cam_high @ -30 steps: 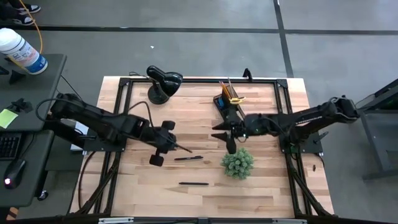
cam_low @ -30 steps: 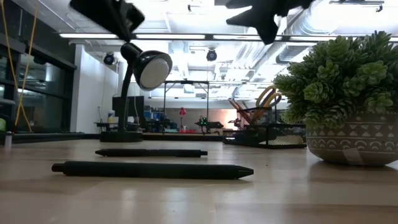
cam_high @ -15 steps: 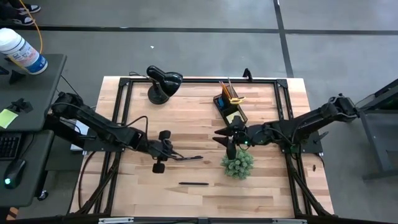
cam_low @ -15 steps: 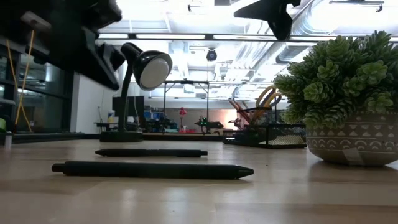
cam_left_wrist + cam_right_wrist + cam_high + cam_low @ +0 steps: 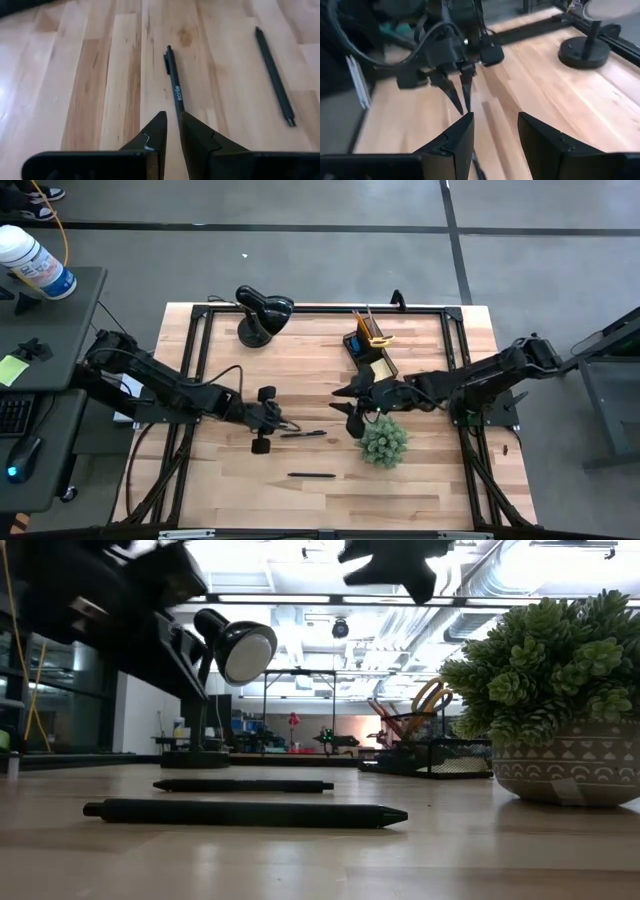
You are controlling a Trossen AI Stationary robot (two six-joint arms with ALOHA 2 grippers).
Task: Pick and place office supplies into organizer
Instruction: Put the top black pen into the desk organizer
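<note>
Two thin black pens lie flat on the wooden table: one mid-table (image 5: 302, 434) (image 5: 175, 85), the other nearer the front edge (image 5: 311, 475) (image 5: 272, 70). My left gripper (image 5: 281, 426) (image 5: 171, 117) slants down over the mid-table pen's left end, its fingertips only a narrow gap apart. It stays above the pen in the low view. My right gripper (image 5: 343, 406) (image 5: 495, 125) hangs open and empty above the table, between the organizer (image 5: 366, 346) and the plant. The organizer holds pencils and yellow-handled scissors (image 5: 432, 696).
A round green plant in a patterned pot (image 5: 382, 440) stands just right of the mid-table pen. A black desk lamp (image 5: 262, 315) stands at the far left. Bare wood lies between the two pens and along the front edge.
My left gripper has come down and tipped toward the mid-table pen's left end. My right gripper has shifted toward the table's left, staying high. Both pens have kept still.
</note>
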